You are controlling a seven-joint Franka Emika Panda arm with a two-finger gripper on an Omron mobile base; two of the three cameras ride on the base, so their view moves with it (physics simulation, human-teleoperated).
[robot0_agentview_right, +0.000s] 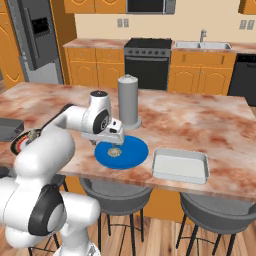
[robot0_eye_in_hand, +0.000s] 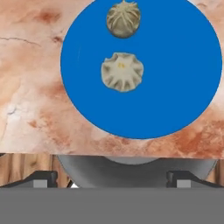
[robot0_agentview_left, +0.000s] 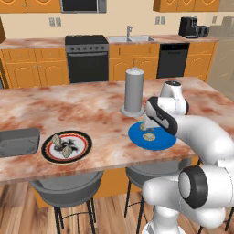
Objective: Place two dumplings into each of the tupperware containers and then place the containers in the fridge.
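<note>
The pincer hangs over the round blue plate with its two dark tips spread wide and nothing between them. Two dumplings lie on that plate, one near its middle and a second just beyond it toward the rim; from the left base camera they sit under the hand. The plate rests near the front edge of a long counter of mottled pink-brown marble, just in front of an upright grey cylinder on a round foot. Further along the counter stands a white plate with black-red rim carrying two more dumplings, and beside it, at the counter's end, the dark grey tupperware container. The paler tupperware container sits on the other side of the blue plate, close to the front edge and apart from it. Grey stools stand under the counter on a wood floor. Behind are orange cabinets, a black oven, a sink and a black dishwasher; the silver-grey fridge stands at the far left of the right base camera's picture.
</note>
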